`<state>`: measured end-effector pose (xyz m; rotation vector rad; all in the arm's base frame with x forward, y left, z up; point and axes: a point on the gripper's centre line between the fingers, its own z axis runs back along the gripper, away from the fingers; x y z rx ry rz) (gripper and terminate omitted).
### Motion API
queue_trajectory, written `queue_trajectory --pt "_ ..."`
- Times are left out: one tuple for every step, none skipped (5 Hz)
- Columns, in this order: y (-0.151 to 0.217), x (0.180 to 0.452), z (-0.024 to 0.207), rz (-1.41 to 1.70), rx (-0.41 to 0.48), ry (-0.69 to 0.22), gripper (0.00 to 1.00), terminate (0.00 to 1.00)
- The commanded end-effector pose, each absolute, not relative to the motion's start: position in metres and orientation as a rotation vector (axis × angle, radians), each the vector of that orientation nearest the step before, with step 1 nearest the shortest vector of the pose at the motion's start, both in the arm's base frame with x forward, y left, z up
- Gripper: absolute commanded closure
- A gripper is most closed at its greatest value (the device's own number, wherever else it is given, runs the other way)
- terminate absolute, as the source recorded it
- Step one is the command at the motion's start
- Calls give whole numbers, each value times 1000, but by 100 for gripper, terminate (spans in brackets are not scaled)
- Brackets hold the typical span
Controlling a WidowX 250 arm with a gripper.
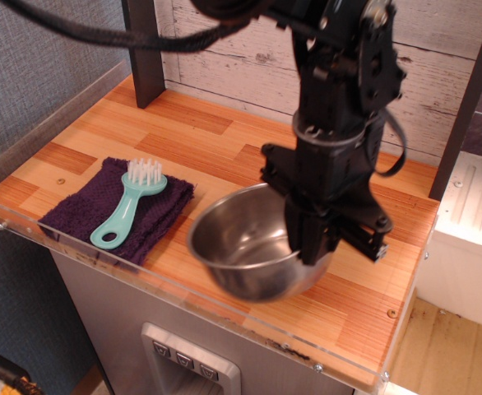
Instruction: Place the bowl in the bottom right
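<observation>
The shiny steel bowl is held tilted just above the wooden counter, near its front edge and right of centre. My black gripper comes down from above and is shut on the bowl's right rim, one finger inside and one outside. The bowl's opening faces up and to the left. Whether its base touches the wood I cannot tell.
A purple cloth lies at the front left with a teal brush on it. A clear plastic lip runs along the counter's front edge. A dark post stands at the back left. The green broccoli toy is hidden behind the arm.
</observation>
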<state>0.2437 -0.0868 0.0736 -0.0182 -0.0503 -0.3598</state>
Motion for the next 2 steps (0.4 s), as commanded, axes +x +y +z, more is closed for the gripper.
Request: queue_trajectory --pt "-78 228 77 -347 -41 -30 0 0" --pt "-93 230 78 -381 -61 -43 0 0"
